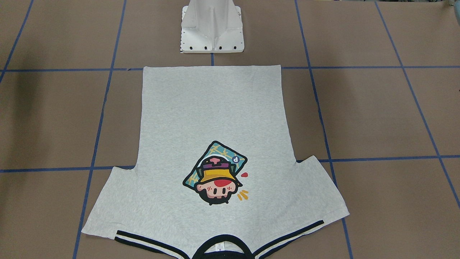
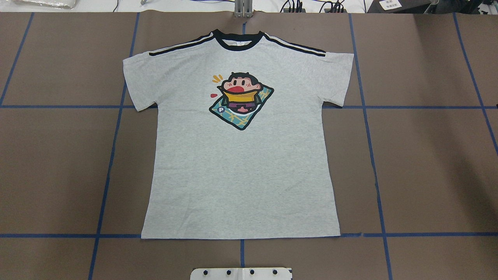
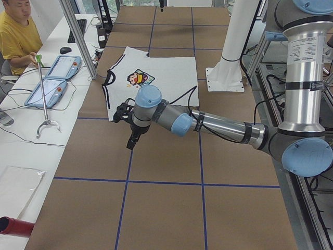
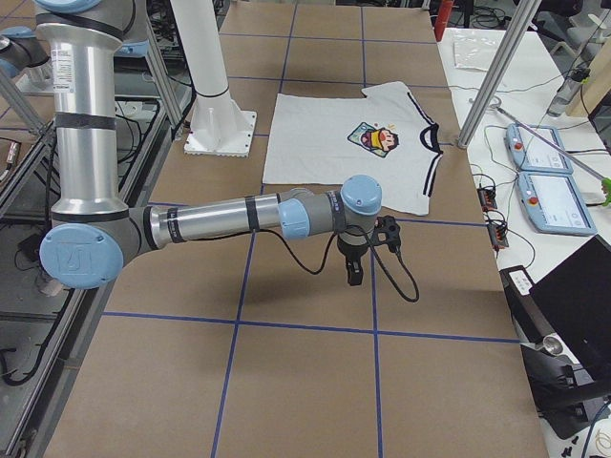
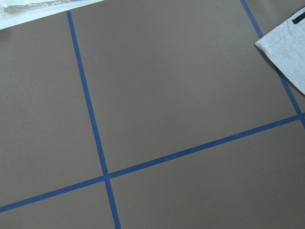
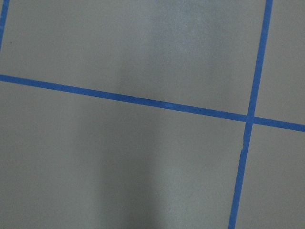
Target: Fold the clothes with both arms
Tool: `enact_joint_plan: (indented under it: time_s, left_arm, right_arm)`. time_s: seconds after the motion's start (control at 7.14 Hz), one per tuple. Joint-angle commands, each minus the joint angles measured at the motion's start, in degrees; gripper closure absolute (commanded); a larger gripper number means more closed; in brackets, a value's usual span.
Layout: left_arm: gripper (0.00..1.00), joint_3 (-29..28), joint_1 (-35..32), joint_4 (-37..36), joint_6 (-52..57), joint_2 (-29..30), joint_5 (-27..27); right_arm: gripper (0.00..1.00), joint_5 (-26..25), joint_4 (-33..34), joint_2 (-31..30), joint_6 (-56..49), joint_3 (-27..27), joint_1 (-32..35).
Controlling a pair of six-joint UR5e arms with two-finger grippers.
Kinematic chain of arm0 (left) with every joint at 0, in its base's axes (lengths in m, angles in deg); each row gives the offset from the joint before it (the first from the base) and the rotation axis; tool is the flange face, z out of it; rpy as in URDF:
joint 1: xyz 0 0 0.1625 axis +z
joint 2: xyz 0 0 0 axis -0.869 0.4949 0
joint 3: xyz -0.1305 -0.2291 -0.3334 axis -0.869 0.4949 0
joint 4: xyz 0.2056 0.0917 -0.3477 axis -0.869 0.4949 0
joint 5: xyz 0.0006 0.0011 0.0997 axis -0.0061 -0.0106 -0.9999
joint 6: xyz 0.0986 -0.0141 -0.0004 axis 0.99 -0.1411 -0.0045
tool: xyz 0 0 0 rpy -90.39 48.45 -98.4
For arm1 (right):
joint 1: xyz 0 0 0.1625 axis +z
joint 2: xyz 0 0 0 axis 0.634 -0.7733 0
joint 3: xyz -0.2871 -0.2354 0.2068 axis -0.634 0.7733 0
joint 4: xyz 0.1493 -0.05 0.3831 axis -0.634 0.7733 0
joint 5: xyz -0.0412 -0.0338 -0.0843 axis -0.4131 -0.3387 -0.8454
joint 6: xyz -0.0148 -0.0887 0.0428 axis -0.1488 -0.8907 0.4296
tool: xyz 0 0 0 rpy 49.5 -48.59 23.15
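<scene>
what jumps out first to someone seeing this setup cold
A grey T-shirt lies spread flat in the middle of the brown table, its bright cartoon print on the chest, collar away from the robot. The left arm and right arm each reach out above bare tabletop beside it.

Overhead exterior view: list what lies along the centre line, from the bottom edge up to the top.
white pedestal base → T-shirt hem → cartoon print → black collar → metal post
</scene>
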Motion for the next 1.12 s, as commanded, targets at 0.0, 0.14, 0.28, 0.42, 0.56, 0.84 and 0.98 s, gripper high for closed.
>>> enact_joint_plan:
  time_s: [0.0,0.14,0.28,0.42,0.56,0.84,0.98]
  left_arm:
    - [0.00,0.2,0.9,0.0,-0.2,0.1,0.1]
    - [0.00,0.7,1.0,0.0,-0.1,-0.5,0.3]
    - [0.00,0.8,1.1,0.5,-0.1,-0.5,0.3]
    - [0.00,0.7,1.3,0.2,-0.1,-0.7,0.3]
    - [0.00,1.5,1.3,0.9,0.0,-1.3,0.7]
    - [0.00,1.4,1.7,0.8,-1.4,-1.3,2.2]
    - [0.00,1.2,2.2,0.9,-1.9,-1.1,2.1]
  right_arm:
    - [0.00,-0.3,-2.6,2.2,5.1,2.1,-1.6]
    - [0.00,-0.4,-6.3,5.8,10.9,6.7,-3.8]
    - [0.00,-0.5,-12.9,10.6,18.3,13.3,-5.9]
    - [0.00,-1.8,-20.1,15.4,26.6,19.7,-8.8]
    - [0.00,-4.5,-26.8,18.5,30.6,25.0,-12.2]
    - [0.00,-8.8,-34.9,23.7,33.6,30.3,-16.5]
    - [0.01,-14.6,-37.9,25.3,35.6,30.9,-18.8]
